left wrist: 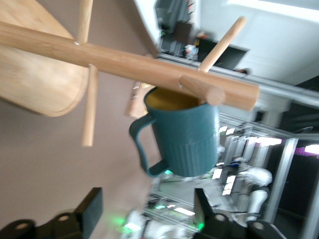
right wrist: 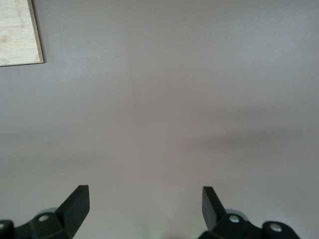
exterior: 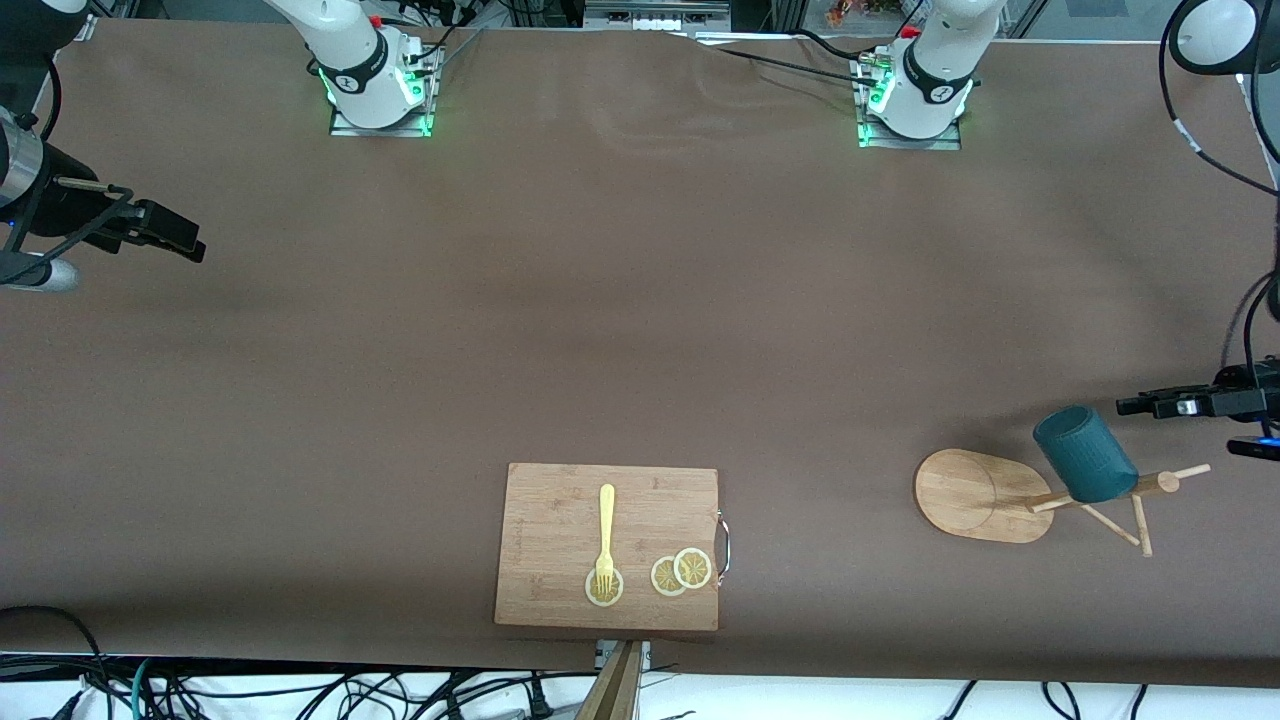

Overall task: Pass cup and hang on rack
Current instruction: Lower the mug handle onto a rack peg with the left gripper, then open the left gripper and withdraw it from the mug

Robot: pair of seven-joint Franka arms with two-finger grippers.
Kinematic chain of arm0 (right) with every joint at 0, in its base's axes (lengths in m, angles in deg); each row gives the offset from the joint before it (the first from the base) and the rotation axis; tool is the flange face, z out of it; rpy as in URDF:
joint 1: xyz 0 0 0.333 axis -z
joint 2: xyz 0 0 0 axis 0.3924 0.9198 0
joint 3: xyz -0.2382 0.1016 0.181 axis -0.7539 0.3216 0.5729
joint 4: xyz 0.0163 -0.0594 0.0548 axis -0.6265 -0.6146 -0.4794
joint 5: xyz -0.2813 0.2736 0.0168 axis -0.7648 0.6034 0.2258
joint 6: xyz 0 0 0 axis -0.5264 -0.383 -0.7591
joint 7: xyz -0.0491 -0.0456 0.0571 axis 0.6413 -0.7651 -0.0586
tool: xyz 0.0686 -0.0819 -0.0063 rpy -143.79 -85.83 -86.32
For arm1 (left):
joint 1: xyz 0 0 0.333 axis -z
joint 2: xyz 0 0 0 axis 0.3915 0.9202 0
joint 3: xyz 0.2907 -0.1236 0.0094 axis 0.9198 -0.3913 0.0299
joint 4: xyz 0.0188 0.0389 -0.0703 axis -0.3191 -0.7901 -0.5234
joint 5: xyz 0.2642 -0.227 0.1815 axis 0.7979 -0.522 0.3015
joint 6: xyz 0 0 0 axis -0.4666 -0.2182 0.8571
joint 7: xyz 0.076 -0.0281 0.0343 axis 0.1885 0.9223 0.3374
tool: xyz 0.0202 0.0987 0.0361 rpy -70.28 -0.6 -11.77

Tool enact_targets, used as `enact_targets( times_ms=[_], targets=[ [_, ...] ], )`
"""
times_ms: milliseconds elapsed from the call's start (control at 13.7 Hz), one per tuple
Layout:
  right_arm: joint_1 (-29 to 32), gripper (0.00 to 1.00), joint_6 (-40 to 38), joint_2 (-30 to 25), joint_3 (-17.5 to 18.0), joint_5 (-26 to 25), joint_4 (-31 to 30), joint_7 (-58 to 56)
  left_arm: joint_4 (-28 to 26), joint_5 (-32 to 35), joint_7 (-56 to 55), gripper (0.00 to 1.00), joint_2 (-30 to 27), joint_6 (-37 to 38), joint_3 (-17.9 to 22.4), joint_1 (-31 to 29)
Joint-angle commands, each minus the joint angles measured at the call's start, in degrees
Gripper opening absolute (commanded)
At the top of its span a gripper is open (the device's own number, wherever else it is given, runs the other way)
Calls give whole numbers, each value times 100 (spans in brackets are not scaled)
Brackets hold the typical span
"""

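Cup (left wrist: 187, 139), ribbed dark teal, tan inside, hung on rack (left wrist: 124, 62), left end effector (left wrist: 147, 211) spread, right end effector (right wrist: 144, 206) spread

A brown cloth-covered table (exterior: 620, 300) fills the scene. Black cables (exterior: 300, 695) trail over the white floor (exterior: 850, 700) along its edge nearest the front camera.

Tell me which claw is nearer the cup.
Left. The left claw sits open just beside the cup on the rack; the right claw waits at the table's right-arm end.
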Motion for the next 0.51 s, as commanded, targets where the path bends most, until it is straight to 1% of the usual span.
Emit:
enact_targets(
  times_ms=[0,219,365,438],
  targets=[
    [25,100,-12,35,13,20,96,-74,499,1174,-53,100,-290,115,20,363],
    [34,100,-12,35,13,20,96,-74,473,2966,36,100,-1002,98,3,906],
    [25,100,-21,44,13,20,96,-74,438,3978,-34,100,-1450,72,29,1416],
    [34,100,-21,44,13,28,96,-74,421,4339,-43,100,-1652,107,29,1609]
  ],
)
